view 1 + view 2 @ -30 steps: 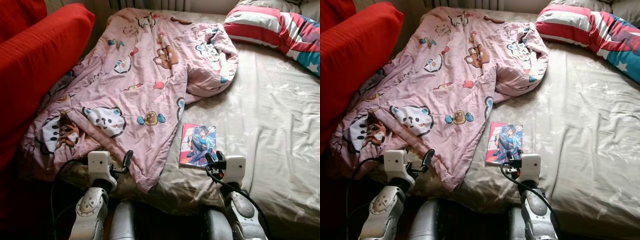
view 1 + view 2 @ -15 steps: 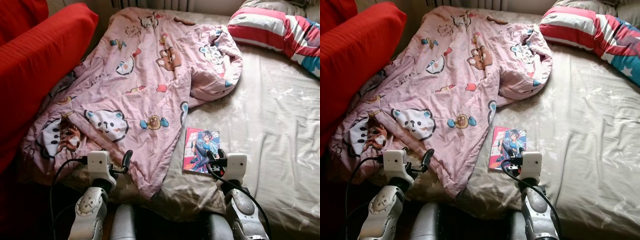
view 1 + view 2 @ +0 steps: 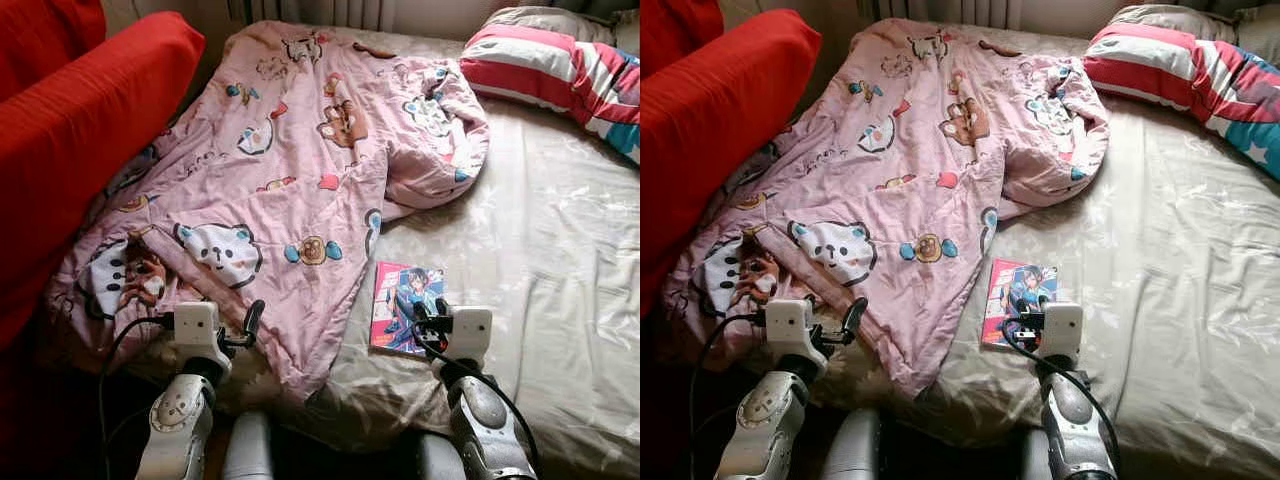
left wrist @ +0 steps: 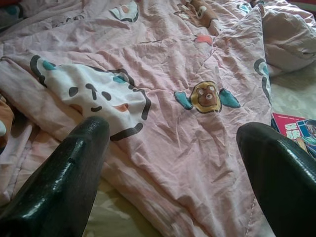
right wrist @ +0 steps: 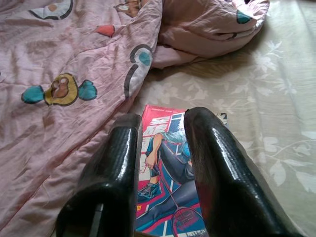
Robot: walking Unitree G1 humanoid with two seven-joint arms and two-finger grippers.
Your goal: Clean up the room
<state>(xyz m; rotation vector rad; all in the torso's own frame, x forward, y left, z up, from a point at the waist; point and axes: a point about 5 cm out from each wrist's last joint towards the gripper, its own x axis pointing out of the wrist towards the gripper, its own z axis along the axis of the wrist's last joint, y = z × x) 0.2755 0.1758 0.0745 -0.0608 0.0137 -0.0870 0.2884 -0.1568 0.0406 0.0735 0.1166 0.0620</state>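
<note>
A pink cartoon-print blanket [image 3: 290, 170] lies crumpled over the left half of the bed, with one corner hanging off the near edge. Right of its lower edge, a comic book [image 3: 405, 293] with a pink and blue cover lies flat on the beige sheet [image 3: 540, 240]. My right gripper [image 3: 429, 310] hovers well above the book; in the right wrist view its fingers [image 5: 123, 143] are a narrow gap apart, with the book [image 5: 168, 163] seen between and below them. My left gripper [image 4: 173, 133] is wide open over the blanket's near corner, holding nothing.
A red, white and blue striped pillow [image 3: 560, 70] lies at the head of the bed, far right. A big red cushion [image 3: 80, 130] presses against the bed's left side. A radiator [image 3: 310, 10] stands behind the bed.
The camera has shifted, so the bed, blanket and book sit slightly lower and further right in the picture. Both grippers keep the same pose.
</note>
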